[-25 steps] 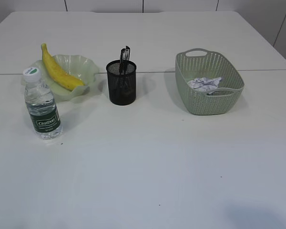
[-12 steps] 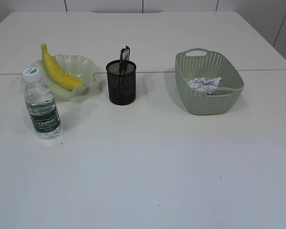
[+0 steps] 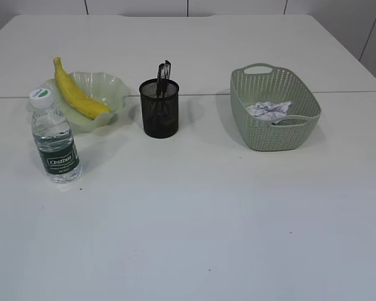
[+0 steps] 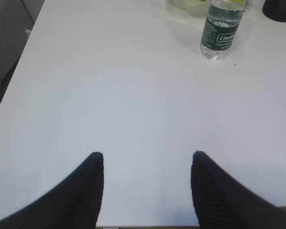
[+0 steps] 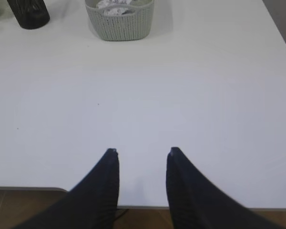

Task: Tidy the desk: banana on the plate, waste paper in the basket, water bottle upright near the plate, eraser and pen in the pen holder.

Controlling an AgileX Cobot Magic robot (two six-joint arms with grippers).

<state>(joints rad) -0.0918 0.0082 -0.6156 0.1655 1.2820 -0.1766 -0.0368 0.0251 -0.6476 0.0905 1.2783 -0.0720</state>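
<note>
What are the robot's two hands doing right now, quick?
Left gripper: open, holding nothing, above the bare table.
Right gripper: open, narrower gap, holding nothing.

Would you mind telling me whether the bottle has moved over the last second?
No. The bottle stands in the same spot in front of the plate.

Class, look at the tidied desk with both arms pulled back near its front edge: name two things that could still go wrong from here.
1. The water bottle stands upright, tall and narrow, beside the plate; a passing arm might tip it.
2. The banana lies across the plate with its stem end past the rim, so a bump could roll it off.
Both the left gripper and the right gripper are open and empty.
</note>
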